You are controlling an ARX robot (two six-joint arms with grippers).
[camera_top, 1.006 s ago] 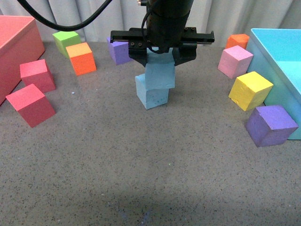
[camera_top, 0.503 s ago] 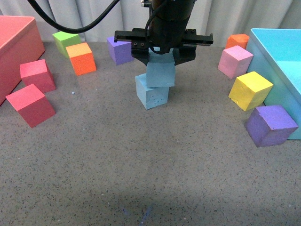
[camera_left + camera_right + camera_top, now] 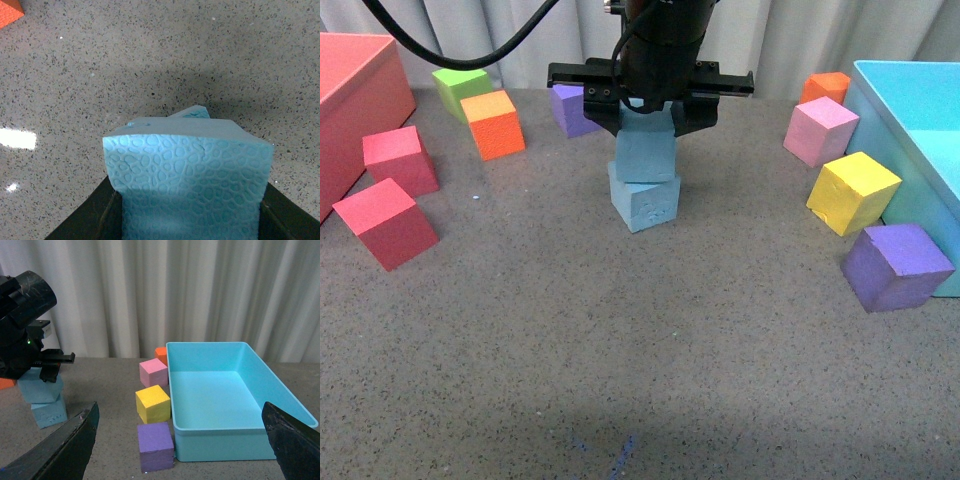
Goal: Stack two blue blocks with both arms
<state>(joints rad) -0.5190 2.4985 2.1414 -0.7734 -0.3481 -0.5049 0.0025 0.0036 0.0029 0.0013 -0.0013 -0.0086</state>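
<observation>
In the front view my left gripper [image 3: 648,118] is shut on a smooth blue block [image 3: 646,152], holding it on top of or just above a second, scuffed blue block [image 3: 644,204] that rests on the table. The upper block sits roughly square over the lower one. The left wrist view is filled by the held block [image 3: 189,180] between the jaws, with a corner of the lower block [image 3: 191,113] peeking out beyond it. My right gripper [image 3: 182,440] is open and empty, off to the side; from there both blue blocks [image 3: 41,390] show stacked under the left arm.
A big light blue bin [image 3: 920,120] stands at the right, with yellow [image 3: 852,192], pink [image 3: 820,130], orange [image 3: 827,87] and purple [image 3: 896,266] cubes beside it. At the left are a red box [image 3: 355,110], red cubes [image 3: 384,222], an orange cube [image 3: 494,124] and a green cube [image 3: 459,87].
The left gripper has shifted a little to the left with the blue block, bringing it more squarely over the lower block. The lower block has not moved.
</observation>
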